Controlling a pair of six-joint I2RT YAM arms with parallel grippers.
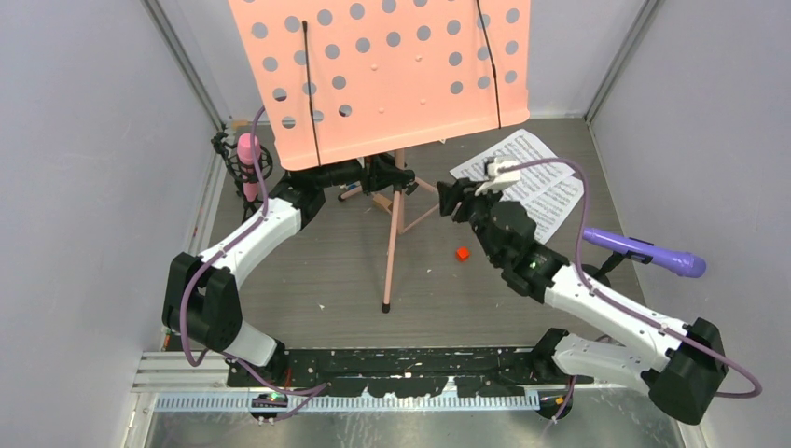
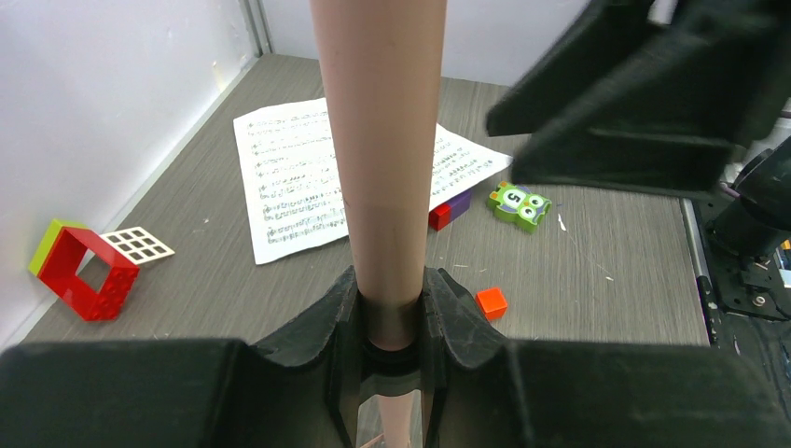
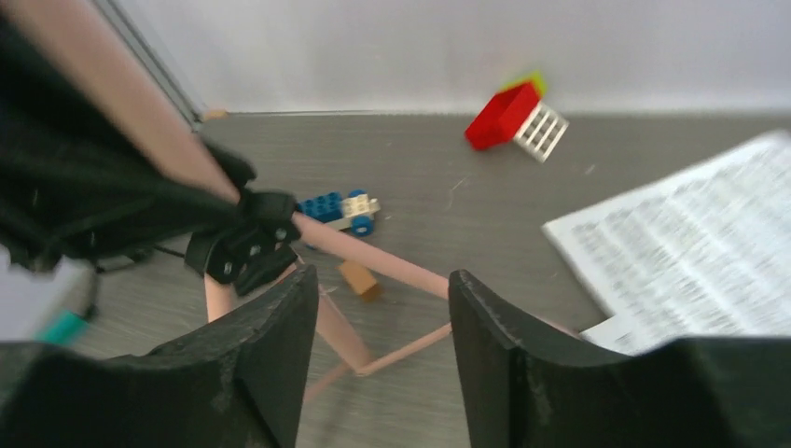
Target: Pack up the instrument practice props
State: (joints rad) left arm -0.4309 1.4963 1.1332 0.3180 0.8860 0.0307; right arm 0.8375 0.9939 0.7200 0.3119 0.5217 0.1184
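Grey wood-grain table (image 1: 317, 271) runs between white walls, and my two arms reach in from its near edge. The pink perforated music rack (image 1: 382, 65) stands upright at the middle back on its tripod legs (image 1: 394, 252), with its panel tilted toward the overhead camera.

My left gripper (image 2: 392, 313) is clenched on the rack's pole (image 2: 378, 140). In my left wrist view the pink tube rises straight up between my fingers (image 2: 457, 313), which press it on both sides. From above, that hand sits just under the panel, above the point where the legs spread.

My right gripper (image 3: 382, 336) is released. Its two black fingers (image 3: 266, 364) stand apart with nothing between them, and through the gap I see the tripod legs and the table. From above it hangs just beside the pole on the right, apart from it.

White sheet-music pages (image 1: 541, 182) lie flat on the table behind my right hand. The pink microphone (image 1: 248, 163) stands in a black mic mount (image 1: 224, 149) in the back left corner. The purple microphone (image 1: 644, 250) lies near the right wall beside my right forearm; I cannot tell whether it is in a mount.

A small red block (image 1: 462, 253) lies between the front leg and my right arm. My right wrist view shows a blue toy car (image 3: 340, 210) just beyond the legs, and a red frame block (image 3: 508, 117) against the back wall.
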